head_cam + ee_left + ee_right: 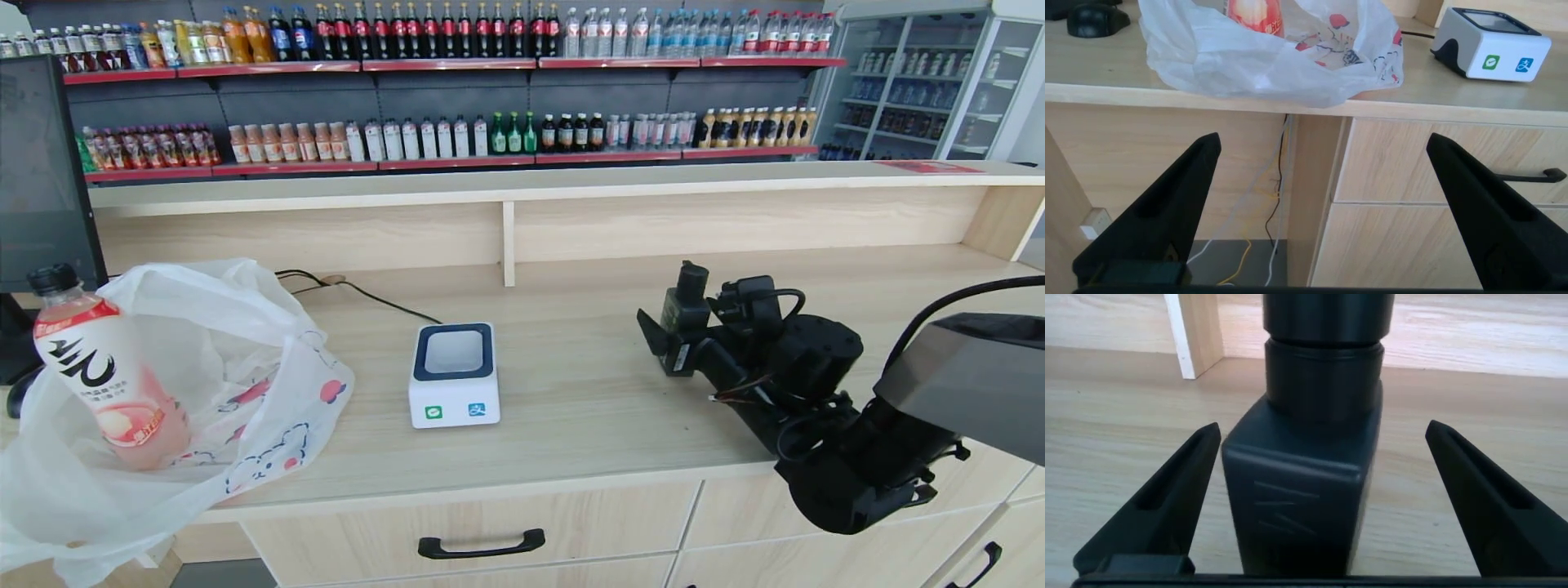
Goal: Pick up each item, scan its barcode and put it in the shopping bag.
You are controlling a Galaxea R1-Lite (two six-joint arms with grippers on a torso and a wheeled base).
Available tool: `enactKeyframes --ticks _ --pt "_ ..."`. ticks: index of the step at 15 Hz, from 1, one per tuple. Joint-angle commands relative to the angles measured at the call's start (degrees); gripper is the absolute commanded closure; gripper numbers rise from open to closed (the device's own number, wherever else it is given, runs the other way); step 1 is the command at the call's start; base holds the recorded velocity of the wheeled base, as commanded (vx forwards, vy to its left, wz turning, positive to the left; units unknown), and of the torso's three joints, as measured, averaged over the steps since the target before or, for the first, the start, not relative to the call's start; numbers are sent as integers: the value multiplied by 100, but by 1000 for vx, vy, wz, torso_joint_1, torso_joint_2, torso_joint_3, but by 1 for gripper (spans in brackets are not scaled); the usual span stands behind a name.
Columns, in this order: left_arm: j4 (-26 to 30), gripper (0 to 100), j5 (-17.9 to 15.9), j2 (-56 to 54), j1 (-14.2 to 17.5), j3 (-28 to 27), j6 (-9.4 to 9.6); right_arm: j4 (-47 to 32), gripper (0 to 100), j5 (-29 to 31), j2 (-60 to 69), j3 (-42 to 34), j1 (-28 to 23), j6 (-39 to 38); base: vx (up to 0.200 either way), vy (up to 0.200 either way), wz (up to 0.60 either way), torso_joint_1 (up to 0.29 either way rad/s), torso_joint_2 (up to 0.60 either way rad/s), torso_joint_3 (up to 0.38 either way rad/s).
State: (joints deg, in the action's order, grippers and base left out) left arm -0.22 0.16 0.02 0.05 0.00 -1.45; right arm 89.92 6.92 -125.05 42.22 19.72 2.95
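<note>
**Right jaws wide around dark bottle; pink drink in bag**

Right gripper [686,320] low over the wooden counter [588,392], right of the scanner [454,374]. Jaws spread wide. Dark bottle [692,286] stands upright between them: square grey body, round black cap. In the right wrist view the bottle [1302,490] shows a gap to the finger on each side, so no grip.

Left gripper [1323,139] sits in front of the counter edge, facing the cabinet fronts. Jaws wide apart, nothing between them.

Shopping bag [269,351], thin white plastic with red print, slumps on the counter's left end, its lower part hanging over the front edge. Pink drink bottle [102,367], black cap, stands tilted in the bag's open mouth.

Scanner is a white box with a dark-framed window on top, mid-counter, between bag and dark bottle, apart from both. Black cable [359,294] trails across the counter behind it.
</note>
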Motion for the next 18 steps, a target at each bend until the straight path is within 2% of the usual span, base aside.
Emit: enactKeyframes --ticks 1,3,4,18 --pt "-4 0 2 -2 4 0 -4 8 0 2 -72 50 -136 13 0 0 0 0 0 0" --pt "-4 0 2 -2 4 0 -4 8 0 2 -107 59 -188 30 0 0 0 0 0 0" --pt "-4 0 2 -2 -5 0 -4 8 100 2 -134 76 -188 30 0 0 0 0 0 0" --pt "-4 0 2 -2 4 0 -4 8 100 2 130 -3 -144 4 0 0 0 0 0 0"
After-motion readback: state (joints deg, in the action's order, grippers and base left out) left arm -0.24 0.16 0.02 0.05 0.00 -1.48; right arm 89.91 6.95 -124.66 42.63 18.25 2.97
